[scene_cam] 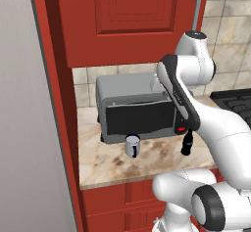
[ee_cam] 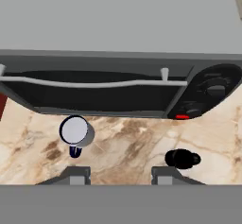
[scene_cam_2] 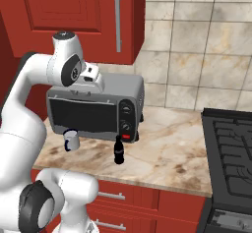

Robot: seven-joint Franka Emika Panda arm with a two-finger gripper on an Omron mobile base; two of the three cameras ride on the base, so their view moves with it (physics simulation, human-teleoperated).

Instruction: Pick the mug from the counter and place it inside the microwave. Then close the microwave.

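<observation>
Kitchen sim, mid-task: white robot arm [scene_cam: 196, 113] reaches over the counter [scene_cam: 108, 165], its hand up high above a grey toaster oven [scene_cam: 132, 104] w/ dark knobs and a small red light. The gripper [ee_cam: 120, 176] looks down from the hand view w/ fingertips [ee_cam: 78, 175] spread apart, bare marbled stone showing between them, nothing pinched. The mug [scene_cam: 132, 145] – small, pale, upright – stands on the counter just in front of the oven's dark glass door, toward its left end, handle turned to the near edge; it sits left of the gap between the fingertips and well below them. A small black bottle [scene_cam: 187, 143] stands upright to the right, near the oven's knob panel, apart from the mug. Far side: tiled wall & a red upper cabinet [scene_cam: 127, 15] over the oven. Far right – a black stove [scene_cam_2: 231, 143] meets the end of the counter. Red cabinet fronts run below the slab.
</observation>
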